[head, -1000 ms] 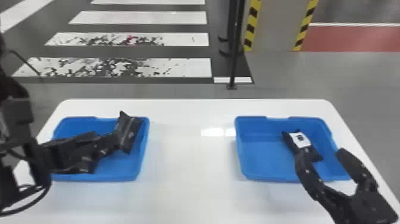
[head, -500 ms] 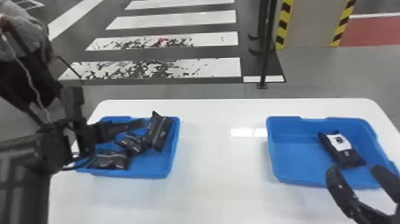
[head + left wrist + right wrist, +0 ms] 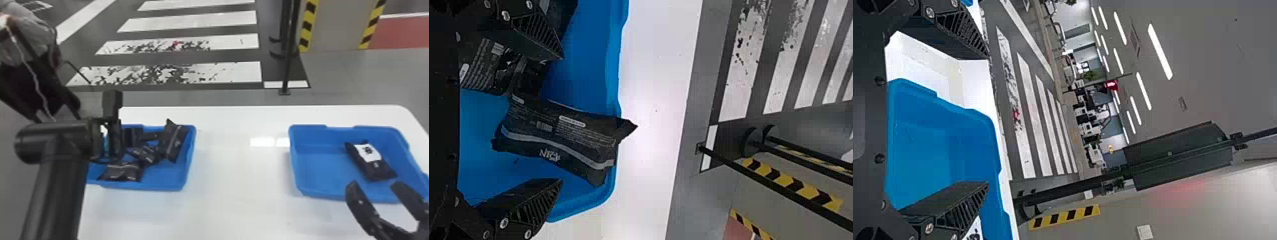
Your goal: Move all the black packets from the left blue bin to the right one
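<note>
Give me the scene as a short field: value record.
Left bin: at least three black packets, one corner poking past the rim
Right bin: one packet, white label up
Left hand: over left bin, open
Right hand: by right bin's near side, open
Status: unfinished

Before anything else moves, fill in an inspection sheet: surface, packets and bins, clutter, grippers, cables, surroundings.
Surface: white table, bright reflections between the bins.
Left blue bin: several black packets, some overlapping.
Right blue bin: one black packet with a white label.
Clutter: nothing seen.
Left gripper: open over its bin.
Right gripper: open, near its bin's near edge.
Cables: pale cord beyond the left arm.
Surroundings: black post, striped floor.
</note>
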{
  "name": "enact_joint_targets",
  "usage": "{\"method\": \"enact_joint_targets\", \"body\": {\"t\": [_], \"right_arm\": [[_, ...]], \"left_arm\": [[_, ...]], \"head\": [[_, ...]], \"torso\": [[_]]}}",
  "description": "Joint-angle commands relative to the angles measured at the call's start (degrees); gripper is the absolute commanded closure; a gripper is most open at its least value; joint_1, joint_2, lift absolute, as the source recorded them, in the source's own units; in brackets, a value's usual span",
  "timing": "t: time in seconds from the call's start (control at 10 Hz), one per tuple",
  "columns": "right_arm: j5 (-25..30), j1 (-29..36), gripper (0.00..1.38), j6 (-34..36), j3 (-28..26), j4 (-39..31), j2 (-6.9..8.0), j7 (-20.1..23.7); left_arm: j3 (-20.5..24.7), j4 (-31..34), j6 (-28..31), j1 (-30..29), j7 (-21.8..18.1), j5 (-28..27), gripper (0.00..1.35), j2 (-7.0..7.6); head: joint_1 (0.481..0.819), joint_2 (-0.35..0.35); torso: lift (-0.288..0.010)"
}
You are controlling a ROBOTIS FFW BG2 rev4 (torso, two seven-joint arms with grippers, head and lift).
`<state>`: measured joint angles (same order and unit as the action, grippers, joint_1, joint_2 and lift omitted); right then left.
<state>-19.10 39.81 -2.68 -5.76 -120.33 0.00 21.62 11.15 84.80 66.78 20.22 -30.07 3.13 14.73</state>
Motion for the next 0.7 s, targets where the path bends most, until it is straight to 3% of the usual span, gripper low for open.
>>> {"method": "enact_joint_targets", "body": {"t": [0.0,0.3,0.4,0.6], "right_arm": [[-0.3,-0.4,0.13,0.1,0.4,0.7,0.05,0.0],[-0.5,-1.4,0.13,0.1,1.1,1.9,0.05,0.0],[-0.7,-1.8,0.13,0.1,1.3,2.4,0.05,0.0],[-2.1,-1.3,0.13,0.1,1.3,2.4,0.05,0.0]], "left_arm": [[-1.0,-5.0,-0.7,2.1,1.0,-1.8,0.17,-0.41],[-6.1,-15.7,-5.1,6.5,1.0,4.1,0.21,-0.14],[-6.6,-17.2,-5.9,6.9,0.4,5.6,0.33,-0.23],[-6.8,-17.5,-7.9,6.2,0.6,4.3,1.11,-0.50]], "head": [[0.695,0.151],[0.695,0.147],[0.695,0.124],[0.695,0.103]], "torso": [[-0.121],[-0.121],[-0.121],[-0.121]]}}
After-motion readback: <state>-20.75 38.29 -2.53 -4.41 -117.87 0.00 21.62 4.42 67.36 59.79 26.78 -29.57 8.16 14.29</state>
